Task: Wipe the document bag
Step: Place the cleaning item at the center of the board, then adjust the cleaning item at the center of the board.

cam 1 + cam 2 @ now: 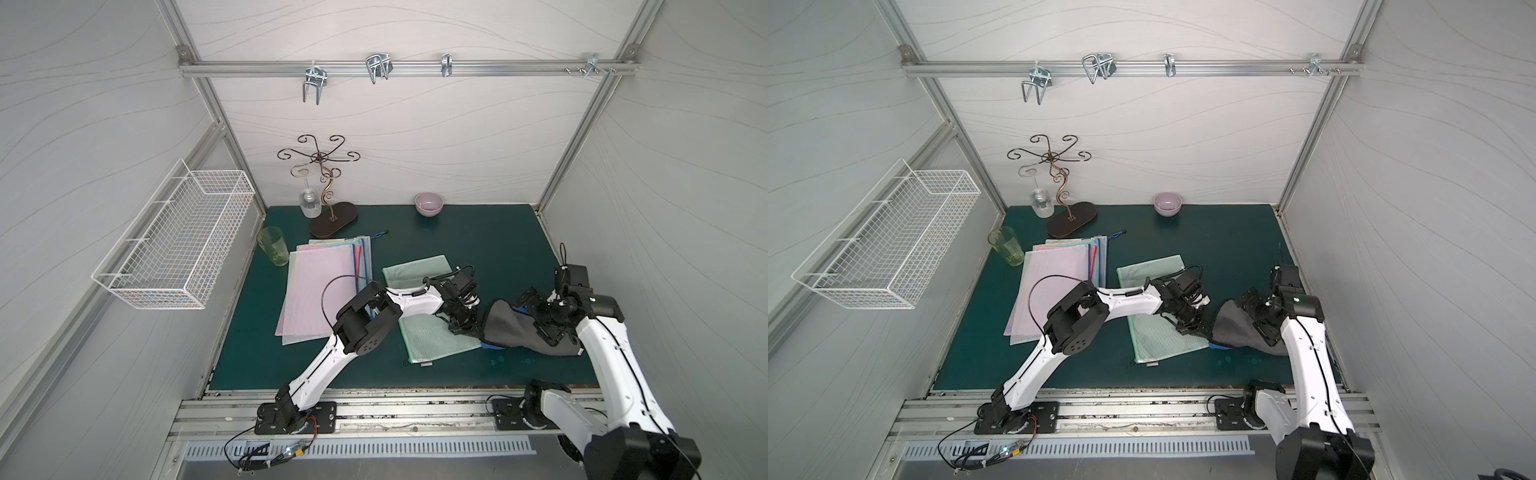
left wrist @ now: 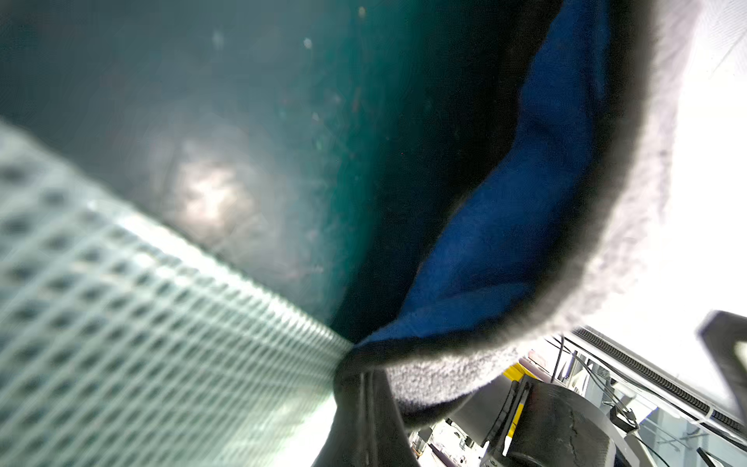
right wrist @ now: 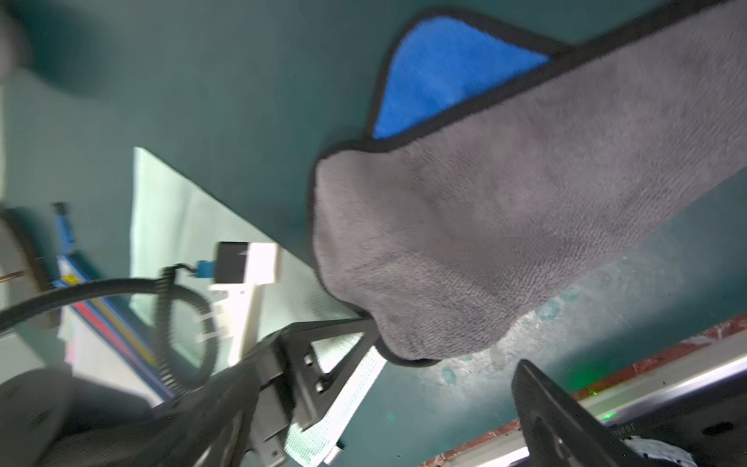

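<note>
Pale green mesh zip document bag [image 1: 434, 338]: flat on dark green table mat [image 1: 478, 232], under left arm. Grey-and-blue microfibre cloth [image 1: 513, 330]: beside bag, corner pinched in closed left gripper [image 1: 468, 330]. Right gripper [image 1: 540, 320]: spread wide, empty, over cloth

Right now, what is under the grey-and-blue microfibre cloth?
The grey cloth is lifted at one end: only dark green mat shows beneath. Its flat part hides the rest.

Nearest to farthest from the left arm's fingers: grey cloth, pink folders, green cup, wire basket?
In a top view:
1. grey cloth, held in left fingers
2. pink folders, leftward
3. green cup, back-left
4. wire basket, left wall
</note>
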Tool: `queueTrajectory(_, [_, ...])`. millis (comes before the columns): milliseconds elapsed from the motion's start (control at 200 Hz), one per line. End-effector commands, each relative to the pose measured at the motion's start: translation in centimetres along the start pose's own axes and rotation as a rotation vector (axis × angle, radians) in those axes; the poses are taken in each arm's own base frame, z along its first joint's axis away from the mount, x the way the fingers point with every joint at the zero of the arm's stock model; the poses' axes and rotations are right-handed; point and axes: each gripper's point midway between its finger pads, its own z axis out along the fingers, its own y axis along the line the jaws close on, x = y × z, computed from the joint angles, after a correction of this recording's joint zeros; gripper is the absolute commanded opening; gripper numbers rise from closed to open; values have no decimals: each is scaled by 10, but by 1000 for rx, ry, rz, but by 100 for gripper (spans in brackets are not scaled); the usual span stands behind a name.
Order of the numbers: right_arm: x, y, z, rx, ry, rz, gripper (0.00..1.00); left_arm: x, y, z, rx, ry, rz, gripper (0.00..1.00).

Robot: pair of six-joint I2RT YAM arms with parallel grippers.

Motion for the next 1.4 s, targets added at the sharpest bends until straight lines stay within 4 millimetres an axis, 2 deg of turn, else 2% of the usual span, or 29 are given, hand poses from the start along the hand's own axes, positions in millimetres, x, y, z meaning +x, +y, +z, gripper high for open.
queueTrajectory(0, [-2,9,-3,-43,1,-34,92,-4,-13,-8,24,-43,57,0])
queueTrajectory(60, [-4,20,2,-96,4,-49,81,-4,-29,-26,48,-94,124,3])
queueTrajectory(145, [-7,36,11,-170,30,-55,59,-3,-45,-50,65,-161,189,12])
queueTrajectory(245, [-8,58,23,-230,69,-93,39,0,-47,-72,72,-202,199,17])
queueTrajectory(345, [-6,78,37,-216,101,-195,39,3,-43,-93,69,-242,194,19])
queueTrajectory(400, [-1,87,51,-224,154,-233,41,4,-32,-102,40,-259,168,19])
queueTrajectory(505, [18,107,76,-243,268,-322,42,1,3,-118,-44,-290,72,19])
queueTrajectory(590, [33,113,96,-218,346,-376,41,-2,32,-124,-53,-303,-10,18])
queueTrajectory(620, [36,110,103,-197,370,-366,39,-3,40,-125,-58,-303,-30,18])
queueTrajectory(640, [38,107,108,-182,385,-357,32,-3,46,-125,-68,-303,-45,17])
queueTrajectory(670, [41,101,113,-153,404,-345,30,-4,54,-126,-84,-302,-63,17])
queueTrajectory(760, [46,77,124,-50,426,-331,31,-5,77,-125,-114,-299,-135,17])
queueTrajectory(845, [44,43,129,107,427,-305,31,-6,94,-127,-132,-310,-189,16])
queueTrajectory(900, [39,20,127,209,399,-275,33,-6,100,-129,-133,-320,-196,16])
queueTrajectory(1011, [26,-25,108,361,296,-191,39,-4,104,-135,-166,-332,-179,16])
queueTrajectory(1076, [17,-40,98,392,243,-156,44,-3,105,-138,-180,-338,-171,16])
queueTrajectory(1136, [8,-45,92,393,203,-136,45,-1,107,-141,-190,-345,-166,16])
queueTrajectory(1196, [0,-34,88,353,180,-176,48,0,110,-144,-207,-354,-161,16])
queueTrajectory(1276, [-6,0,83,291,147,-291,48,0,109,-149,-231,-369,-132,16])
queueTrajectory(1331, [-2,29,81,229,146,-390,49,0,112,-154,-260,-380,-120,16])
queueTrajectory(1396, [13,65,86,107,183,-495,54,1,115,-159,-292,-391,-107,17])
